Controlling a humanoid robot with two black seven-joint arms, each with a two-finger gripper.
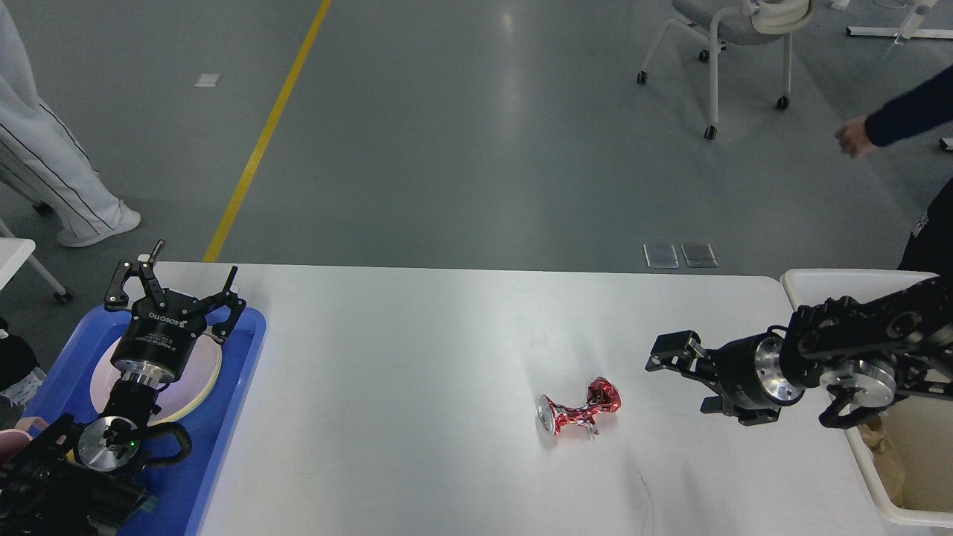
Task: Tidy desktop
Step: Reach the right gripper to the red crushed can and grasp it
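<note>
Desktop: the desktop (417, 350) is a large white rectangular top with rounded corners and a smooth, faintly glossy surface; it fills the lower half of the head view, from 9 o'clock across to 3 o'clock, with grey floor beyond its far edge.
Crushed can: a crumpled red and silver drink can (579, 409) lies on its side on the desktop, slightly toward 4 o'clock from the view's centre, its silver end facing 9 o'clock.
Left gripper: the left gripper (173, 283) stands at 9 o'clock, above a blue plastic tray (242, 372); its two fingers are spread wide apart and nothing is between them.
Tray contents: a pale round plate (195, 387) lies in the tray, partly hidden by the left arm.
Right gripper: the right gripper (666, 359) reaches in from 3 o'clock, pointing toward 9 o'clock, near the can but apart from it; seen dark and nearly side-on, its two fingers are spread wide apart. It grasps nothing visible.
Bin: a cream plastic bin (834, 280) sits at the desktop's right end, at 4 o'clock, beneath the right arm.
Surroundings: a wheeled chair (715, 45) stands at 1 o'clock; a person's hand (852, 139) shows at 2 o'clock.
</note>
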